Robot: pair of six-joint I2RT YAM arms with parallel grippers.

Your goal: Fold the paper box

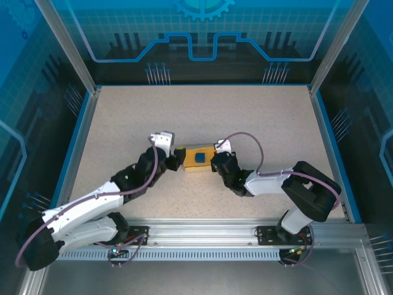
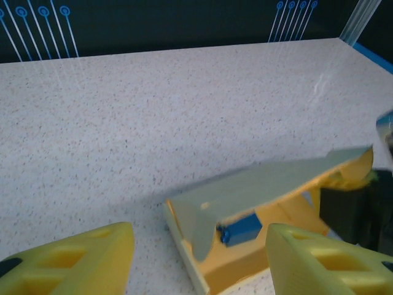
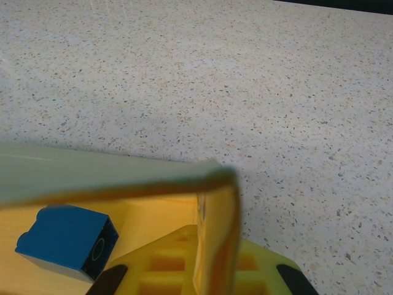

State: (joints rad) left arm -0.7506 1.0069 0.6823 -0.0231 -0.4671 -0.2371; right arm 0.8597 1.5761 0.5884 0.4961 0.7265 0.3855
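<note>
Paper box (image 1: 198, 158) just ahead of wide left tool (image 1: 177, 158), right tool (image 1: 215, 162) pinching its end wall

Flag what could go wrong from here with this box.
The left gripper is open, not gripping the box, so a push could slide it across the table. The right gripper straddles a thin end wall; squeezing may crease it. The blue block lies loose under the raised lid flap and might jam the closing.
</note>
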